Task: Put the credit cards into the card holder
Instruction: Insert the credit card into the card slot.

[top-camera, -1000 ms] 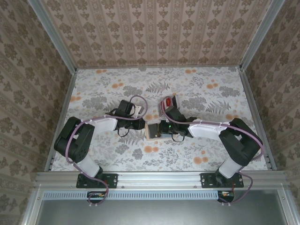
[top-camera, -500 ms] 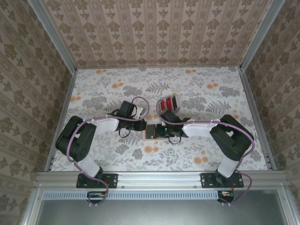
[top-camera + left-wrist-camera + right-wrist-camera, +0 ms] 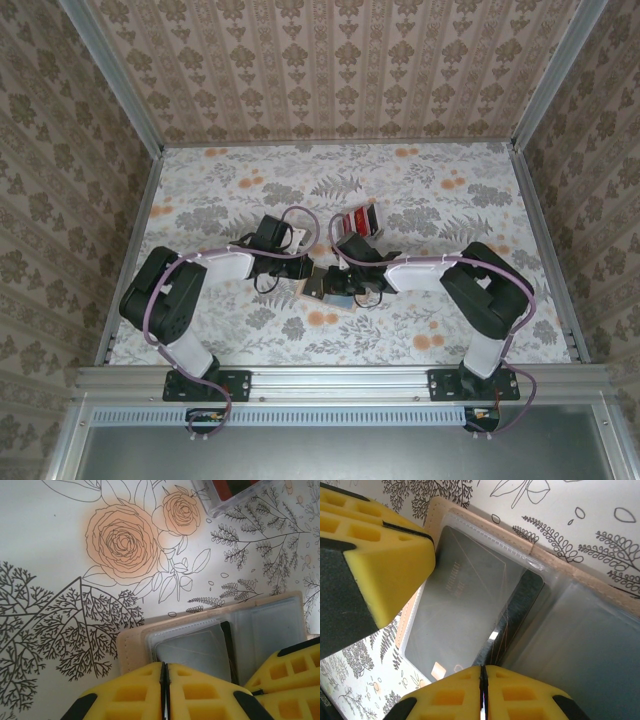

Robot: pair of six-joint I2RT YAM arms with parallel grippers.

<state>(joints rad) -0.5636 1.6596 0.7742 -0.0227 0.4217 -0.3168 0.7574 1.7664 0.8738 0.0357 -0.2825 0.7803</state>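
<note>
Card holder lies open on the flowered table, near the front middle, tan skin down and clear pockets facing up, between the two grippers.

On its left, the left gripper reaches in from the left arm. In the left wrist view its yellow fingers are pressed together with only a thin seam between them, their tips at the near edge of the holder's left pocket; whether they pinch that edge cannot be told.

In the right wrist view a dark card sits inside the clear left pocket, its long edge running slantwise toward the fold.

On the holder's right, the right gripper comes in low from the right arm. Its fingers are also closed against each other, tips over the middle of the holder by the card's edge; whether something thin is caught between them cannot be told.

Farther back and a little right, the red credit cards stand in a clear tray, apart from the holder.
</note>
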